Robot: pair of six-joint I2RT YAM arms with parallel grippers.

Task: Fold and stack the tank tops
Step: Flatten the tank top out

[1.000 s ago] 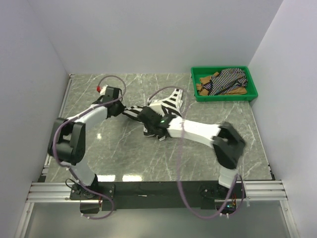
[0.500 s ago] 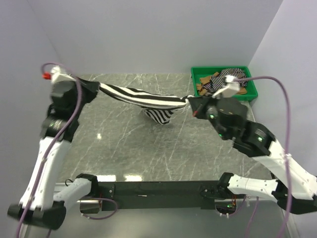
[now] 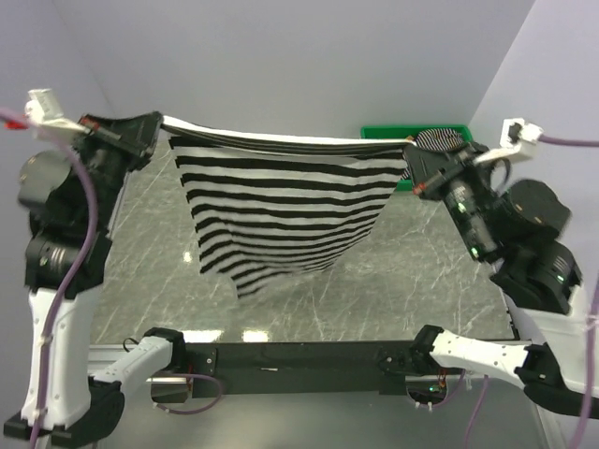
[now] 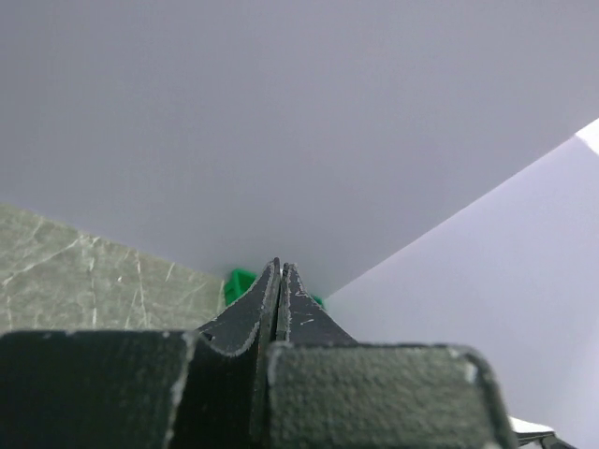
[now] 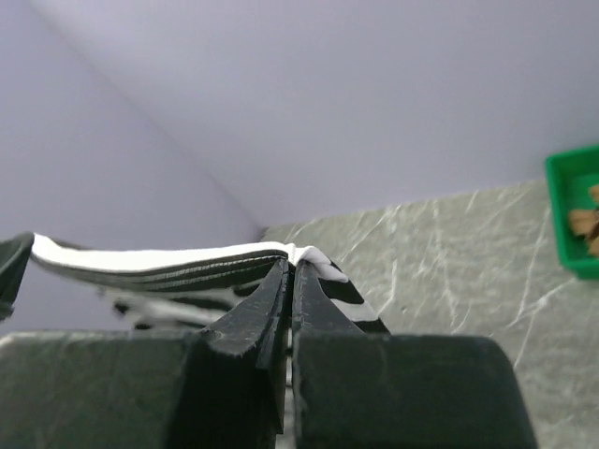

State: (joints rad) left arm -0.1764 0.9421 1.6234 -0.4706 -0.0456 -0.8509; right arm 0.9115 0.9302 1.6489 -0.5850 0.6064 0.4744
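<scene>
The wide-striped black-and-white tank top (image 3: 281, 210) hangs spread in the air above the table, its top edge pulled taut between both grippers. My left gripper (image 3: 161, 123) is shut on its left corner. In the left wrist view the jaws (image 4: 281, 267) are pressed together and no cloth shows. My right gripper (image 3: 410, 155) is shut on the right corner, and the striped hem (image 5: 168, 265) runs left from its closed tips (image 5: 292, 263). A thin-striped top (image 3: 440, 139) peeks out of the tray. Tan cloth (image 5: 585, 224) lies in that tray.
The green tray (image 3: 386, 132) stands at the back right corner, mostly hidden behind the hanging cloth and the right arm; its edge (image 5: 569, 210) shows in the right wrist view. The marble table (image 3: 393, 271) lies below, with white walls on three sides.
Both arms have risen and spread apart. The striped top, a bunch on the table one second ago, is lifted clear and stretched out flat between the grippers.
</scene>
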